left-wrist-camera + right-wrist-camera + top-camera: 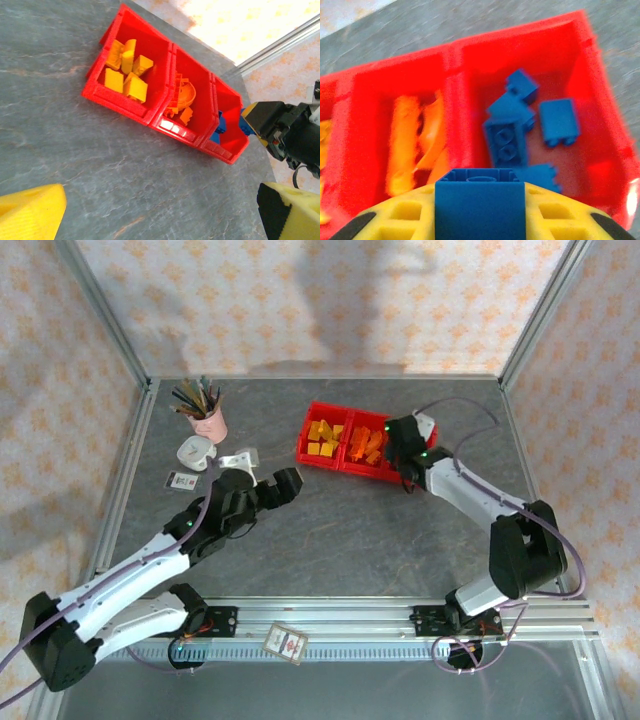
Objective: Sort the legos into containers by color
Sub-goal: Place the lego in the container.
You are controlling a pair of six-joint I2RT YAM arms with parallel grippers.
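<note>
The containers are one red tray (pixel 322 461) with three compartments side by side. Yellow legos (pixel 127 70) fill the left one, orange legos (pixel 182 97) the middle one, and several blue legos (pixel 520 125) lie in the right one. My right gripper (pixel 480 212) hangs over the tray's right compartment, shut on a blue brick (pixel 480 200) that sits between its yellow fingers. From above, that right gripper (pixel 395 432) sits at the tray's right end. My left gripper (pixel 292 480) hovers over bare table in front of the tray, open, with nothing between its yellow fingertips (pixel 30 212).
A pink cup of pencils (pixel 207 415) stands at the back left, with a white object (pixel 196 453) and two small cards (pixel 181 480) near it. Another card (pixel 285 643) lies on the front rail. Metal frame posts border the table.
</note>
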